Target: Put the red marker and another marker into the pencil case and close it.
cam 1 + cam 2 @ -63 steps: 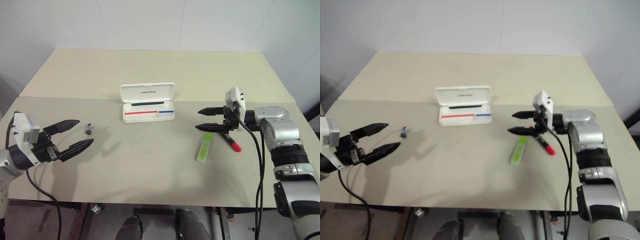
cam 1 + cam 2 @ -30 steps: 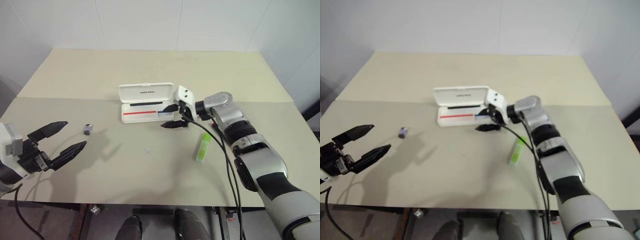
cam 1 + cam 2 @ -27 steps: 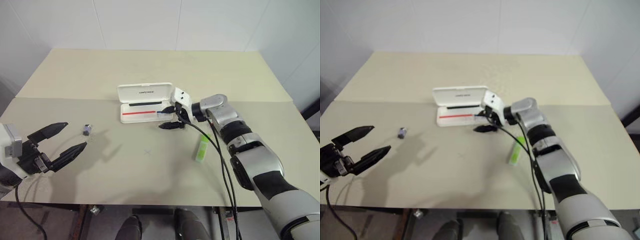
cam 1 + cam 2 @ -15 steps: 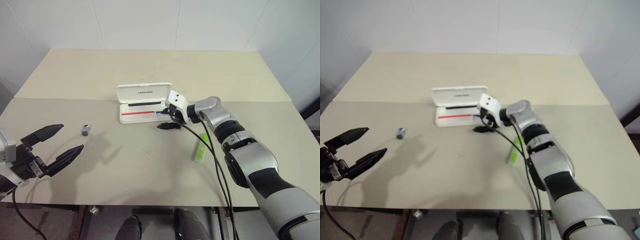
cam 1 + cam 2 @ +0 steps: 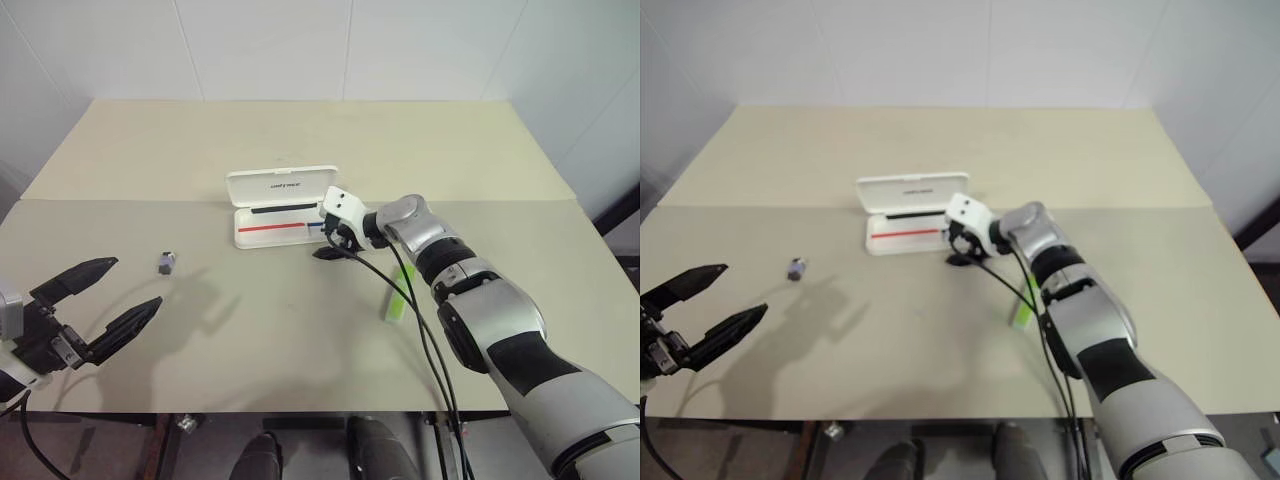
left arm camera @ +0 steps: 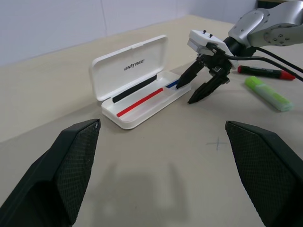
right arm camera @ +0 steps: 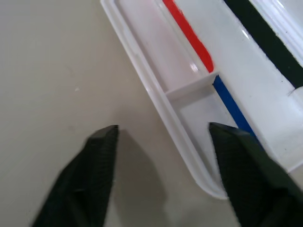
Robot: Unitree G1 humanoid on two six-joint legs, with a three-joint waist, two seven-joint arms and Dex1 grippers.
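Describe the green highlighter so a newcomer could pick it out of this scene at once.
Start at the open white pencil case in the middle of the table. Towards the robot's right lie two pens. The highlighter is the chunky, flat lime-green one, nearer the robot than the slim black marker with a red end.

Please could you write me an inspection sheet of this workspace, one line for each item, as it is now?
Surface: beige table, one seam across.
Job's things: white hard plastic pencil case open, no marker inside; slim black marker with red end and lime-green flat highlighter lie on table, apart from it.
Clutter: small grey object.
Pincers: left pincer open, empty; right pincer open, empty, at case's right front corner.
Cables: black cables trail along right arm.
Surroundings: white walls.
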